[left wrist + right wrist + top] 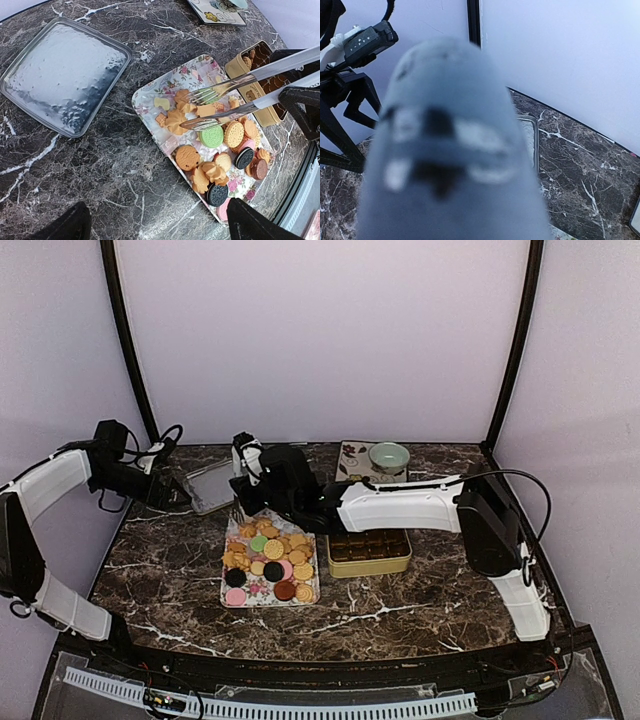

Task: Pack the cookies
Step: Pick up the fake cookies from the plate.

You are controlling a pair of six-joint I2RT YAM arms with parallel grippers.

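**A:** Where are the task items?

**B:** Small bite-sized cookies (215, 145), tan rounds and shaped ones plus green, pink and dark discs. They're heaped on a flowery rectangular tray (150, 102) mid-way across the dark marble table (160, 580). A gold rectangular tin (370, 550) sits just beside the tray's right long side. It appears to hold some biscuits already.

**A:** Right side?

**B:** The right gripper (262, 492) reaches in from over the tin, clamped on a pair of metal tongs (220, 116). Its own jaws are partly open, though a blurred grey shape fills the wrist view. The tong blades are slightly apart with nothing between them.

**A:** What does the next move turn on?

**B:** The tongs' long axis runs across the tray's width at its far end. The tips hover above the tan pieces there, so the cookies lie directly below. A green disc sits just beside the lower blade. My guess is a short drop, a pinch, then a carry right to the tin.

**A:** Left side?

**B:** The left gripper (165, 225) has its fingers spread wide and is empty. It hangs near a clear rectangular glass tray (65, 75), so the right arm is plainly the nearer one.
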